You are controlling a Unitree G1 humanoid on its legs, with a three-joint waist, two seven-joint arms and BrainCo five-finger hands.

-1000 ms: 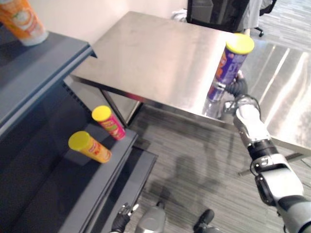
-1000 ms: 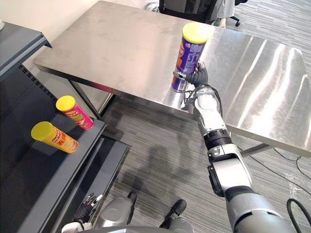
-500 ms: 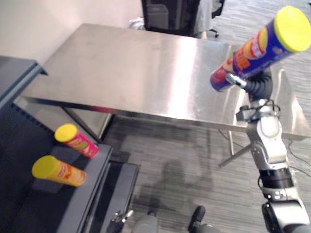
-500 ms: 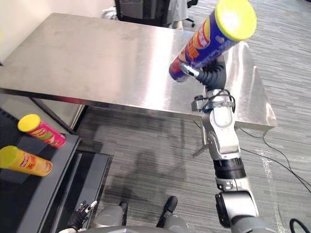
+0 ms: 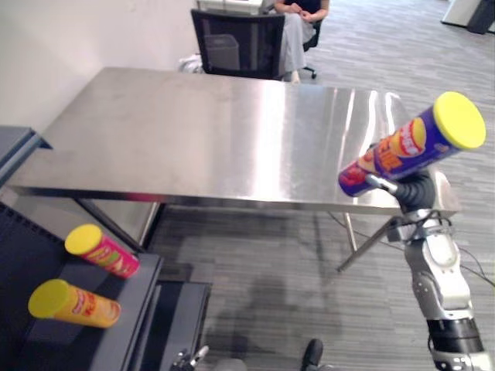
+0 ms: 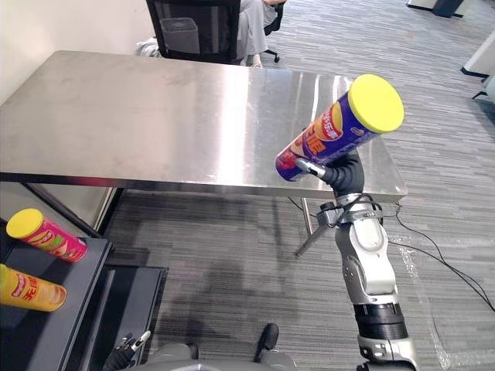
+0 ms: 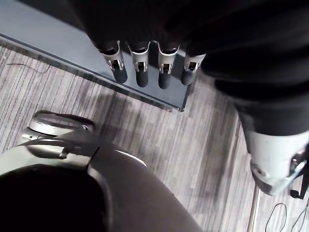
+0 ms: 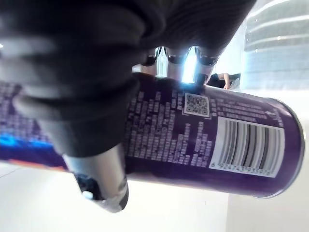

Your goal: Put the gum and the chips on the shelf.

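Observation:
A purple chips can (image 6: pixel 336 130) with a yellow lid is held in the air over the near edge of the steel table (image 6: pixel 155 116). It is tilted, lid up and to the right. My right hand (image 6: pixel 349 171) is shut round its lower end, and the right wrist view shows the thumb (image 8: pixel 91 145) across the can (image 8: pixel 217 140). A pink can (image 5: pixel 102 251) and an orange can (image 5: pixel 73 304), both yellow-lidded, stand on the dark shelf (image 5: pixel 116 340) at the lower left. My left hand (image 7: pixel 141 72) hangs low by the shelf's base, fingers straight and holding nothing.
A black office chair (image 5: pixel 236 42) stands at the table's far side with a seated person (image 5: pixel 298 31) behind it. Grey carpet (image 6: pixel 232 270) lies between the table and the shelf. A lower shelf ledge (image 6: pixel 131 301) juts out near the floor.
My right hand has lifted the purple can off the table's edge and tipped it from upright to slanted. The camera has swung away from the shelf toward the table.

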